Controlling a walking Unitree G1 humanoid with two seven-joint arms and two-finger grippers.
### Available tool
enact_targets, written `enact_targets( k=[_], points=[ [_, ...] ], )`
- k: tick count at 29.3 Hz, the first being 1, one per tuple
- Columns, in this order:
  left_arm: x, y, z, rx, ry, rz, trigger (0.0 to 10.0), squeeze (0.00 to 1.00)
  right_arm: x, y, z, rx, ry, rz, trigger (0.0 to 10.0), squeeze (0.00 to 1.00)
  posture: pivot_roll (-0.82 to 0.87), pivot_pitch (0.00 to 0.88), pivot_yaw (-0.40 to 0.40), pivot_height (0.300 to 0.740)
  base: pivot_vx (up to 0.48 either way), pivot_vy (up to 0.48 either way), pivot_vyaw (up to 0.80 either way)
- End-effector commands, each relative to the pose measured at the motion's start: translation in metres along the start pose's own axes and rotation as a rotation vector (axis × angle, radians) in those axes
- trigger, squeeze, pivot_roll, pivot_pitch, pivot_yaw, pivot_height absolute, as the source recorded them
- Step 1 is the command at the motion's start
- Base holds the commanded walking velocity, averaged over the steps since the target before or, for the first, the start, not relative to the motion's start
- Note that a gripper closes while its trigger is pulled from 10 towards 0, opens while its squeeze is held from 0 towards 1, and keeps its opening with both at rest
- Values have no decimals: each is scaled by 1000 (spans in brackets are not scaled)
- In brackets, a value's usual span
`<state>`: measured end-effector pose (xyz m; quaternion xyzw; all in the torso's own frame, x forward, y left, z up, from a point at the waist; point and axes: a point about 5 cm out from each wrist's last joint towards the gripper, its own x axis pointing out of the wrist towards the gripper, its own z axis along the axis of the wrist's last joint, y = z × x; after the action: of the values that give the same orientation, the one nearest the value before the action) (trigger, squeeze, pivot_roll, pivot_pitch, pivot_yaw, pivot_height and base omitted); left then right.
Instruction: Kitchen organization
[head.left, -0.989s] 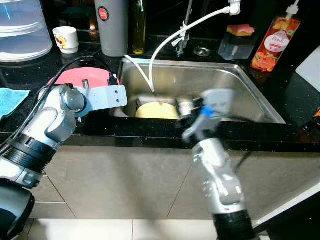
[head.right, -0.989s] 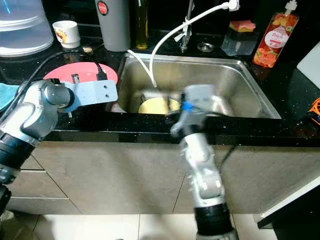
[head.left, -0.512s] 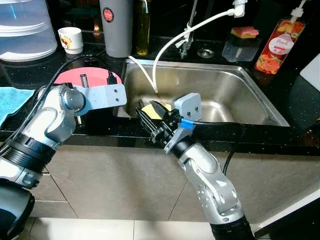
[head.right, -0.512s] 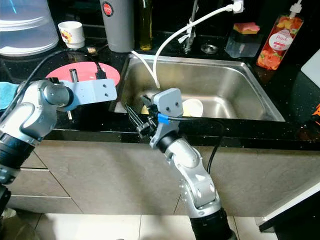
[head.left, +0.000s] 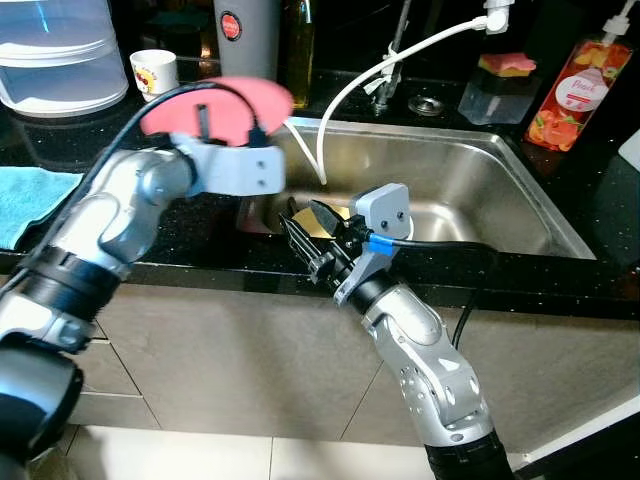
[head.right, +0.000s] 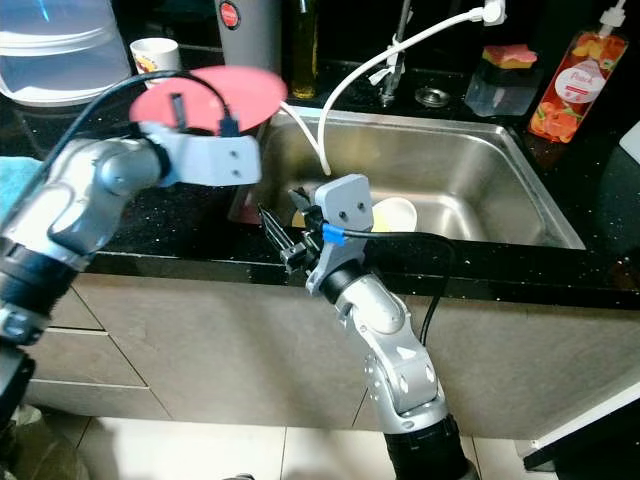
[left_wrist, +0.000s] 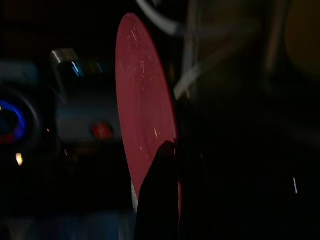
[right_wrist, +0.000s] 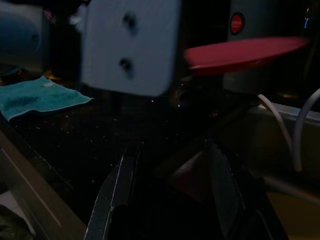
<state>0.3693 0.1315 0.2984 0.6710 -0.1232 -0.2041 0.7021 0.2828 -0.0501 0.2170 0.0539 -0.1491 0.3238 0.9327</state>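
Plate (head.right: 232, 97), pink, raised level above counter (head.right: 180, 225) beside sink (head.right: 450, 180), pinched at rim by left gripper (left_wrist: 167, 165), likely bound for washing. Right gripper (head.left: 310, 240) spread, empty, at sink's front edge over yellow dish (head.left: 335, 215).

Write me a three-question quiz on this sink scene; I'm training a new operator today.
1. True or false: the left gripper holds the pink plate lifted off the counter.
2. Which item lies on the counter's left edge? A) teal cloth B) sponge C) bottle
3. Fill in: the right gripper is open at the front left corner of the ____.

Key: 1 true; 2 A; 3 sink.
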Motion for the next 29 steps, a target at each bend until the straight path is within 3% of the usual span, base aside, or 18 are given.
enact_targets(
  k=[1, 5, 6, 10, 12, 13, 17, 22, 23, 24, 25, 29],
  points=[
    [2, 8, 9, 8, -66, 49, 10000, 0, -2, -4, 2, 5, 2, -14, 10000, 0, 261, 13, -49, 740, 0, 0, 0],
    [6, 6, 17, -10, -132, 58, 10000, 0, -2, -4, 2, 3, 2, -16, 10000, 0, 261, 13, -49, 740, 0, 0, 0],
    [9, 3, 20, -49, -162, 43, 10000, 0, -2, -5, 2, 2, 2, -17, 10000, 0, 260, 12, -47, 740, 0, 0, 0],
    [16, -16, 19, -349, -165, -115, 10000, 0, -2, -5, 3, 2, -2, -25, 10000, 0, 254, 18, -40, 740, 0, 0, 0],
    [17, -19, 20, -393, -171, -141, 10000, 0, -2, -5, 3, 2, -2, -27, 10000, 0, 254, 18, -40, 740, 0, 0, 0],
    [17, -24, 19, -500, -184, -178, 10000, 1000, -3, -6, 3, 3, -1, -30, 10000, 0, 255, 23, -40, 740, 0, 0, 0],
    [18, -26, 17, -577, -199, -194, 10000, 1000, -4, -5, 3, 5, 1, -30, 10000, 0, 260, 27, -39, 740, 0, 0, 0],
    [19, -21, 15, -575, -223, -167, 10000, 1000, -3, -5, 3, 12, -1, -31, 10000, 0, 261, 32, -38, 740, 0, 0, 0],
    [19, -17, 16, -573, -232, -148, 10000, 286, -2, -5, 3, 12, -2, -31, 10000, 0, 260, 33, -39, 740, 0, 0, 0],
    [19, -14, 17, -573, -238, -137, 10000, 286, -2, -5, 3, 12, -2, -32, 10000, 0, 260, 33, -39, 740, 0, 0, 0],
    [19, -9, 17, -588, -243, -113, 10000, 0, -2, -5, 3, 13, -2, -32, 10000, 0, 260, 34, -39, 740, 0, 0, 0],
    [19, 0, 16, -599, -237, -66, 10000, 0, -3, -5, 3, 13, -1, -33, 10000, 0, 260, 34, -38, 740, 0, 0, 0]
  ],
)
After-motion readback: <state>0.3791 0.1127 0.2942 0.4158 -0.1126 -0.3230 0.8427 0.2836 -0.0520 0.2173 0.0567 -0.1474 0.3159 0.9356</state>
